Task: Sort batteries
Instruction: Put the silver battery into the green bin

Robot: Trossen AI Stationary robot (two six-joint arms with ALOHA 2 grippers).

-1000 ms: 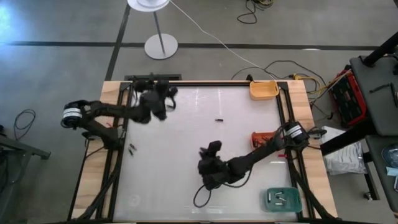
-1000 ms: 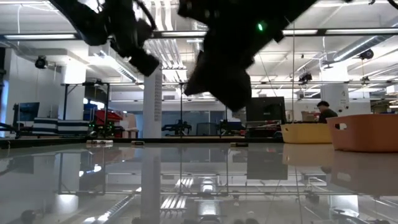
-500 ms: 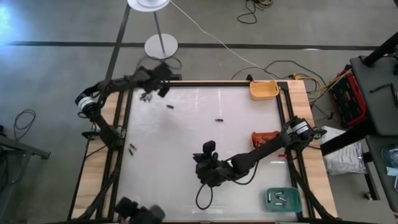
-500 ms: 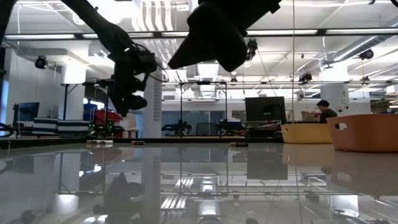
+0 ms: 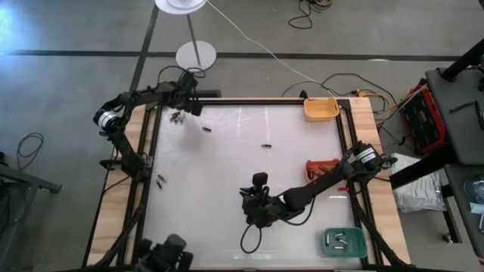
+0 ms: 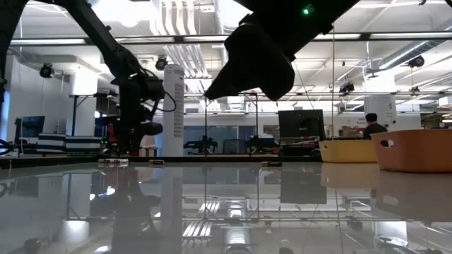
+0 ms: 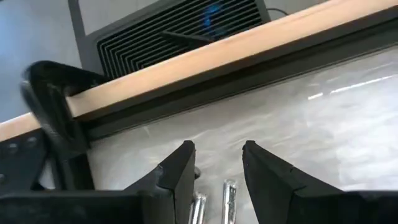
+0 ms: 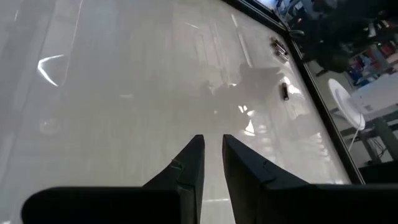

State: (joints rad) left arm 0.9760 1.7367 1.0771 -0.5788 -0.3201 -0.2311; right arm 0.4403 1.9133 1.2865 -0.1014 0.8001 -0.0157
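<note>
**Trays at the right edge, batteries scattered on the table**

Three trays sit along the table's (image 5: 227, 166) right side. The green tray (image 5: 342, 241) at the near right corner holds a few silvery batteries (image 5: 338, 240). The yellow tray (image 5: 321, 109) at the far right corner shows nothing inside. The red tray (image 5: 321, 167) lies between them, partly hidden by the right arm.

Loose batteries lie on the white surface: a small cluster (image 5: 177, 118) at the far left corner, one (image 5: 206, 130) just beside it, one (image 5: 266, 145) near the far middle, and a pair (image 5: 160, 180) at the left edge.

The left gripper (image 5: 190, 103) hangs over the far left corner, its fingers (image 7: 177, 171) apart with nothing gripped, two silvery batteries (image 7: 214, 202) lying just below them. The right gripper (image 5: 255, 204) hovers over the table's middle, its fingers (image 8: 189, 163) nearly together with a narrow gap, holding nothing.
</note>
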